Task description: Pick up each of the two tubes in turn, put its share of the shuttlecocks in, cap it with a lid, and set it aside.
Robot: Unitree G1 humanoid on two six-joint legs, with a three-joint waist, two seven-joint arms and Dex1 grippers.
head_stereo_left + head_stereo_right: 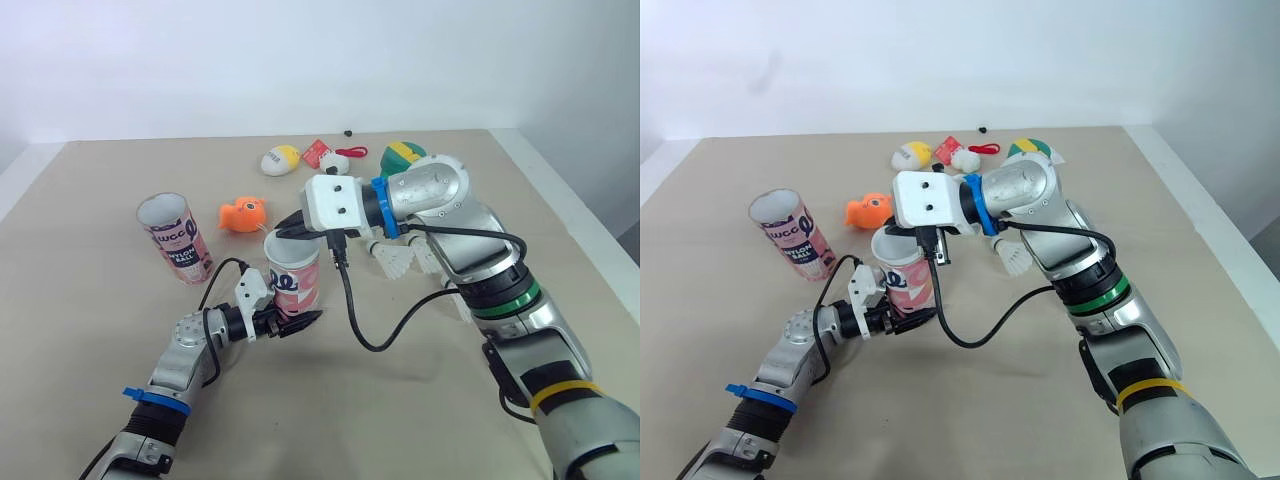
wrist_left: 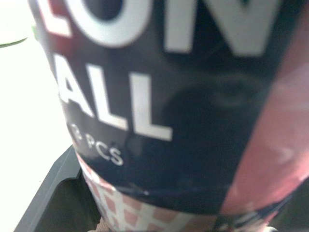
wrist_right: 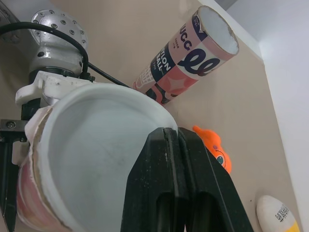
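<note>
Capping step, by the look of it. Tube (image 1: 294, 278) upright near middle of table (image 1: 80, 300), gripped low down by left jaws from seven o'clock. White lid (image 3: 91, 145) seemingly seated on its mouth, right jaws shut tight together at the rim's twelve o'clock edge. Second tube (image 1: 176, 238), open-mouthed and upright, at ten o'clock; shuttlecock (image 1: 393, 262) loose at three o'clock; orange fish toy (image 1: 243, 214) at eleven. Contents of held tube hidden. Next, probably: firm press down to seat lid all round, left grip steady, then tube set aside upright, clear of second tube.
</note>
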